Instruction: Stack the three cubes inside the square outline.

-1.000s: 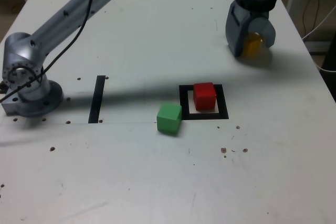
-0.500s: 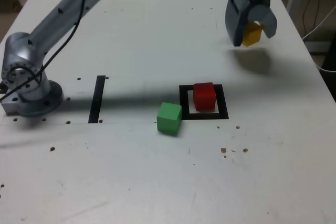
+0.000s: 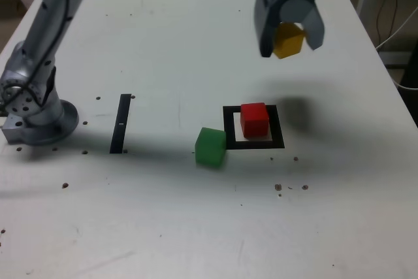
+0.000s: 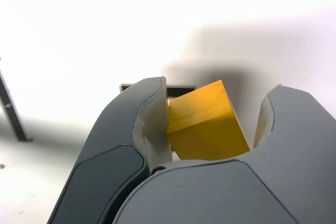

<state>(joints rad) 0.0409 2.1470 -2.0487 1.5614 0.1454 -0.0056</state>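
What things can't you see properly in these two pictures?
- Yellow cube: in the wrist view the gripper covers its lower part.
- Square outline: the wrist view shows only a sliver; the gripper and cube hide the rest.
- Red cube and green cube: absent from the wrist view.
- Arm: cut off by the exterior view's top edge.

We count three cubes: one yellow cube (image 3: 288, 40) between the jaws of the single gripper (image 3: 289, 29), one red cube (image 3: 255, 119) below it, and one green cube (image 3: 210, 147) lower still. We count one square outline (image 3: 277, 136) and one black strip (image 3: 121, 123).
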